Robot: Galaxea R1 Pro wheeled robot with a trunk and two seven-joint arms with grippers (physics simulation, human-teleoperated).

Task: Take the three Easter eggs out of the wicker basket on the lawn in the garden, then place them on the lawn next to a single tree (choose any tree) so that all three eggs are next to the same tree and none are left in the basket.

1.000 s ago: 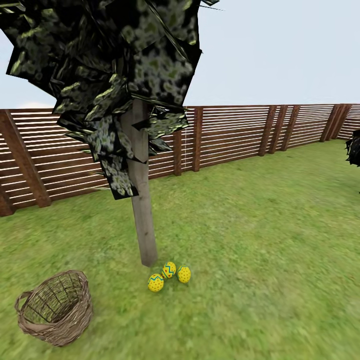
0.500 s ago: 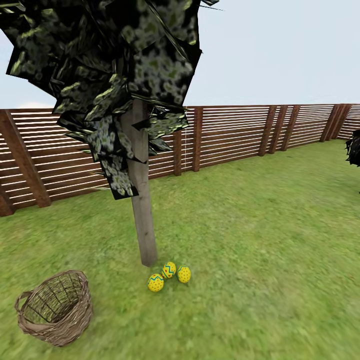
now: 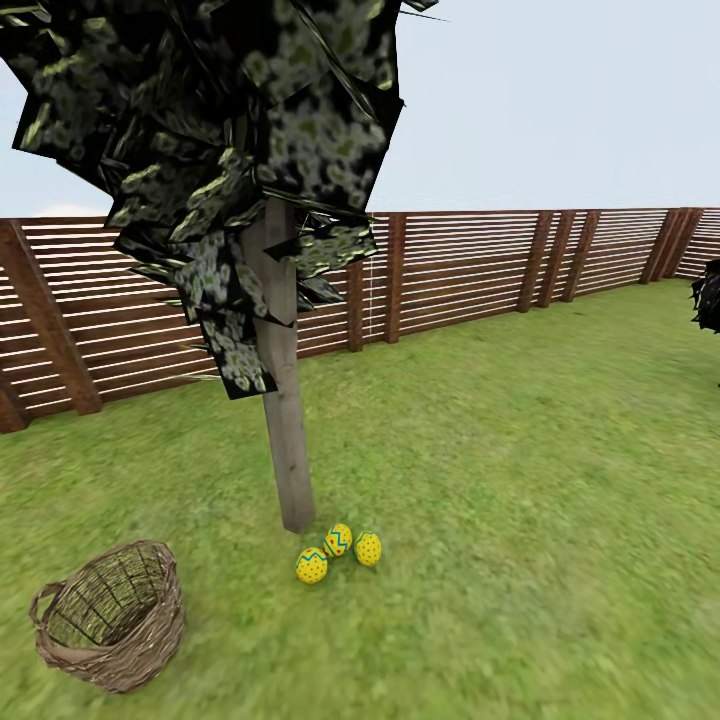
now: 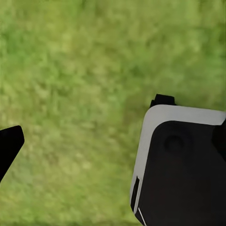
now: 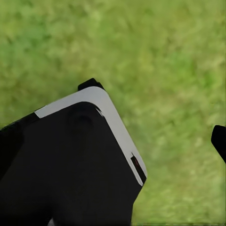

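Starting at the wrists: both cams look straight down at the lawn [image 4: 70,70], each with a dark fingertip at either side edge plus what I take for the robot's own base. Both sets of fingers are apart. Nothing held that I can see.

Head cam: the three Easter eggs [image 3: 338,553] sit clustered on the grass just beside the foot of the tree [image 3: 285,440], on its right. The wicker basket [image 3: 112,615] stands lower left, near the trunk, and looks empty, though its near wall hides part of the bottom. I judge the task done; no arm is nearer that I can tell.
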